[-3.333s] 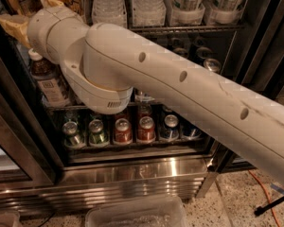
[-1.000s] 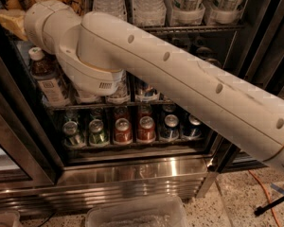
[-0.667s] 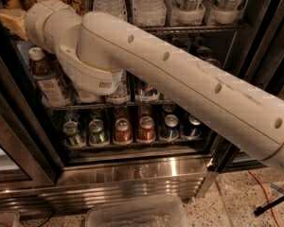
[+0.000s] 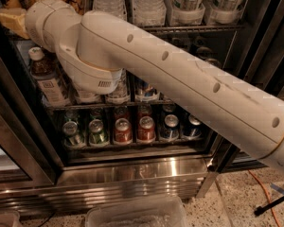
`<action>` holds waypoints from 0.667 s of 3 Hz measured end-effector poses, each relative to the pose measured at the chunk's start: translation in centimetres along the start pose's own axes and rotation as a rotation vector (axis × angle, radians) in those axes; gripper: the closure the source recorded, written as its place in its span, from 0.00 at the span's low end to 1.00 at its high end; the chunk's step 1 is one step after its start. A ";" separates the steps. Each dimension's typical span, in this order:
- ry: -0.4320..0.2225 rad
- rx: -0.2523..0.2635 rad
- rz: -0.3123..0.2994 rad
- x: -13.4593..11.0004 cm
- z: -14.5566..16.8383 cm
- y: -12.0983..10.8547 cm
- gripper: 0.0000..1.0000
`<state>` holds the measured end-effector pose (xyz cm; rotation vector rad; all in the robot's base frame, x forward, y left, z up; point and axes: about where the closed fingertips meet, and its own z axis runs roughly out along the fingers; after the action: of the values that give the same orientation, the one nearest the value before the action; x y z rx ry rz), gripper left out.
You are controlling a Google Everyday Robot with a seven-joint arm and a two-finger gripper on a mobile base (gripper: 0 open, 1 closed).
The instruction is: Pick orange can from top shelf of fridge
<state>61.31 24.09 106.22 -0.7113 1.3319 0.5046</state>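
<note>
Arm (image 4: 170,79) shifted up-left; hand (image 4: 12,19) sits at fridge (image 4: 132,174) upper left

Speckled floor (image 4: 236,200), dim warm light

No readable text anywhere; end effector (image 4: 12,20) far upper left.

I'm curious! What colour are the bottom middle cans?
Middle cans: red, camera view. End effector top left.
</note>
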 end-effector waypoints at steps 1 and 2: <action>0.000 0.000 0.000 0.0 0.0 0.0 0.74; 0.000 0.000 0.000 0.0 0.0 0.0 0.97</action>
<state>61.31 24.10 106.22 -0.7114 1.3319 0.5047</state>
